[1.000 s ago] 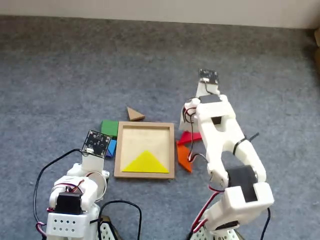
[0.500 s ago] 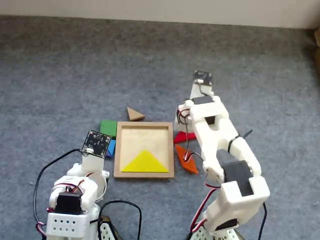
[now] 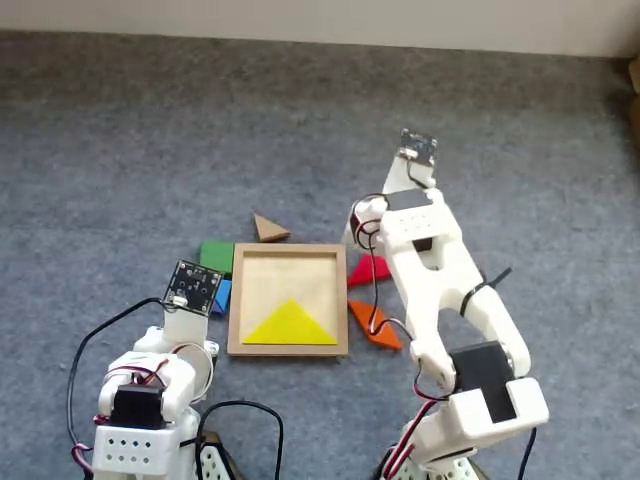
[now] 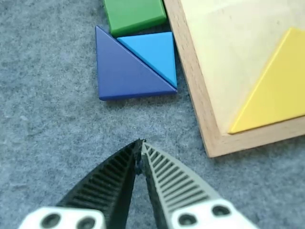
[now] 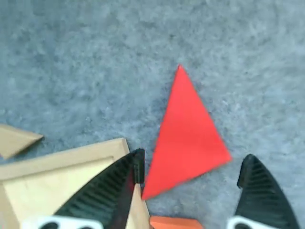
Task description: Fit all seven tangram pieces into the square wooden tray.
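Partly hidden: red triangle beneath right claw.

High view looking down, wrist views close and low, all sharing tray

No legible text or markings.

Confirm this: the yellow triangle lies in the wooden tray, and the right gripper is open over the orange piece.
Not the orange piece. The right wrist view shows the right gripper open over the red triangle. The rest holds: the yellow triangle does lie in the wooden tray.
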